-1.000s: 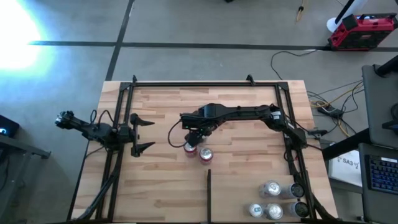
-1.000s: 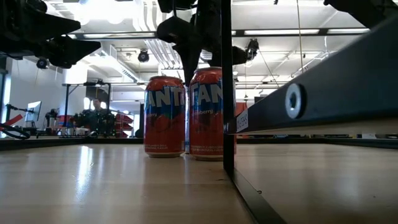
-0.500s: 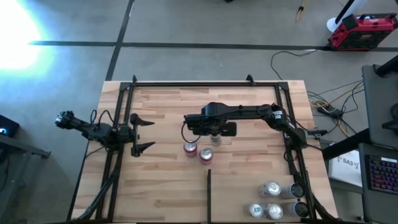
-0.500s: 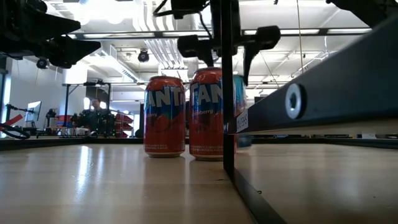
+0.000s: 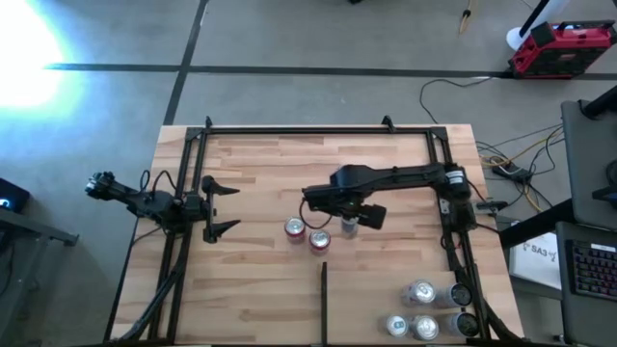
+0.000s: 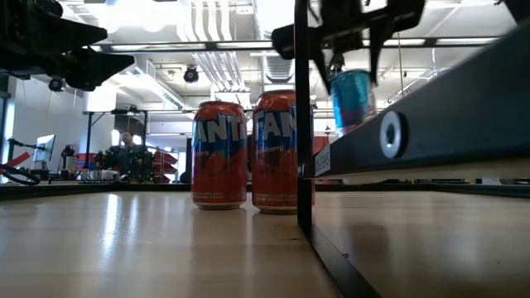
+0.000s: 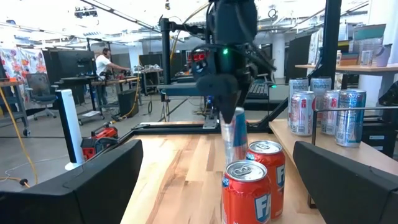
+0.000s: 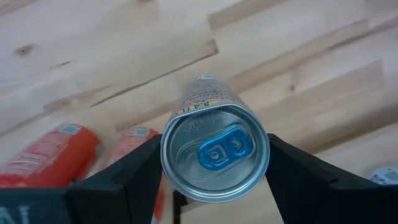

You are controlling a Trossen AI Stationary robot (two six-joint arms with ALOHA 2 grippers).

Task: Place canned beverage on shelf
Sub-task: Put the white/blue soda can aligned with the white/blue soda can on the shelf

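A slim blue can with a silver top [image 8: 215, 152] is held by my right gripper [image 5: 349, 218] above the table, a light wooden board [image 5: 260, 164] with a black tube frame. The can also shows in the low view [image 6: 352, 98] and the left wrist view [image 7: 234, 134]. Two red cans [image 5: 295, 228] [image 5: 319, 238] stand upright on the board just left of it. My left gripper [image 5: 224, 206] is open and empty at the board's left side. My right gripper pinches the blue can's side wall just under its top rim [image 8: 168, 163] between its two fingers [image 8: 127, 174]. The fingers come from above, pointing down. The can hangs below them, slightly tilted, lifted clear of the board [image 6: 352, 98].
A thin dark divider strip [image 5: 324, 299] runs from the board's near edge toward the red cans. Several silver-topped cans [image 5: 421, 292] stand at the near right corner. Black frame tubes [image 5: 445, 193] line the board's sides. Bare board lies right of the held can.
My right gripper has gone from over the red cans toward the table's right edge and a little nearer. It has carried the blue can out from behind the red cans and lifted it clear of the board. The red cans have stayed put.
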